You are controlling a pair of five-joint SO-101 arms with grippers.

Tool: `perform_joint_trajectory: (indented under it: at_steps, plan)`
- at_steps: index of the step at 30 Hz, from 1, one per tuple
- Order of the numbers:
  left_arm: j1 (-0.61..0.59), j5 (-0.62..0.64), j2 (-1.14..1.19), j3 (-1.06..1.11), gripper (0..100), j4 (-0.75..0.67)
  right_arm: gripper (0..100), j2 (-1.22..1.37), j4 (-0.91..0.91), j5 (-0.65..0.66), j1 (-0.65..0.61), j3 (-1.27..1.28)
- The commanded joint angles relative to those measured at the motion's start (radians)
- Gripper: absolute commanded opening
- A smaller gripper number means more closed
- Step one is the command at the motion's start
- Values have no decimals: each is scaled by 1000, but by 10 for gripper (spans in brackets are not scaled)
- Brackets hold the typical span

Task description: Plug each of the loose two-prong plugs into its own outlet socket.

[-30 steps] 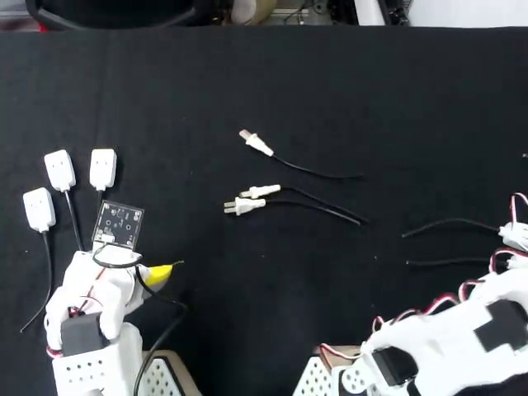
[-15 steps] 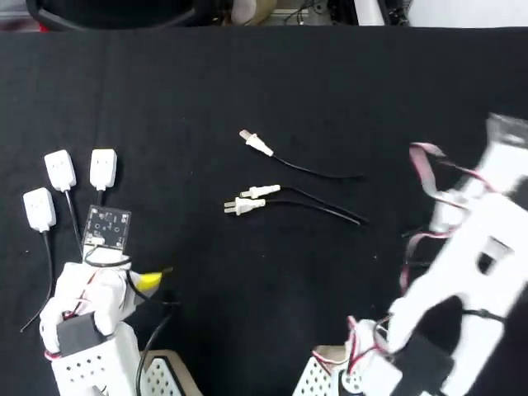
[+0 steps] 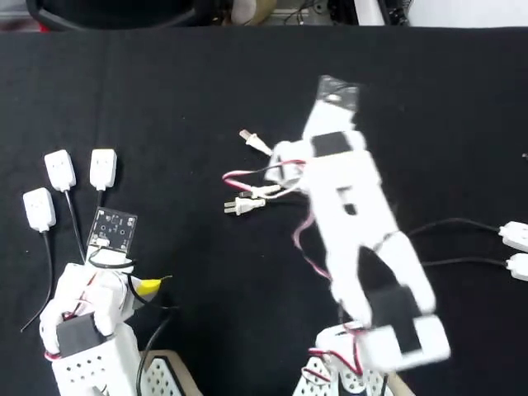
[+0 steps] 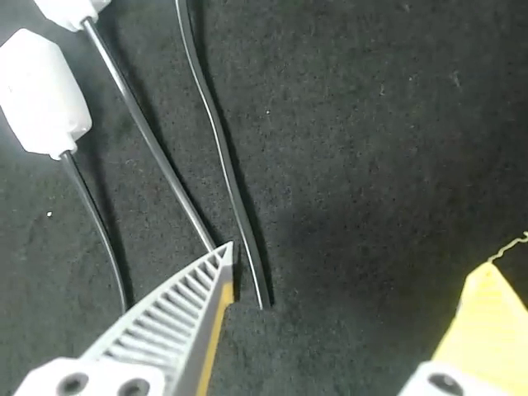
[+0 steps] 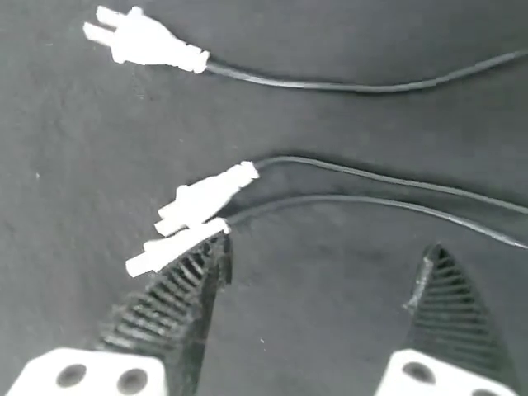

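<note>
Nearest, well to the left of the twin plugs (image 3: 246, 206) and closer to the arm bases, the left gripper (image 4: 353, 262) hangs low over the black table (image 3: 165, 82). Its jaws are spread wide, with one white ribbed finger and one yellow one, and they grip nothing. Two black cords (image 4: 219, 157) run between and past its fingertips.

Far to the right of the twin plugs, at the table's edge, lie two white end pieces (image 3: 516, 237) on black cords. I cannot tell whether they are plugs or sockets.

Left of the twin plugs, and just beyond the left gripper, three white outlet sockets (image 3: 59, 169) lie in a loose fan with their cords trailing back toward the left arm. None has a plug in it.

The twin plugs lie side by side at mid-table, prongs pointing left and cords running off to the right. The right gripper (image 5: 326, 246) is directly over them with its jaws wide apart and nothing held. One dark fingertip sits at the cord end of the nearer twin, but I cannot tell whether it touches. The other fingertip stands over the bare table beside the two cords.

A little beyond the twin plugs lies the third plug (image 3: 256, 142), tilted, with its cord also leading right.
</note>
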Motion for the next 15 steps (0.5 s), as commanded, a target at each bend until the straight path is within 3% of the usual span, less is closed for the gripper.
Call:
perform_joint_trajectory:
  at_steps: [1, 8, 15]
  plan:
    - [-7, -9, 8, -2, 410, 6, 339, 177, -117, -110, -77, -85]
    - [-7, -9, 8, -2, 410, 6, 328, 383, -124, -192, -86, -219]
    - [-7, -9, 8, -2, 410, 6, 161, 397, -124, -190, -106, -243]
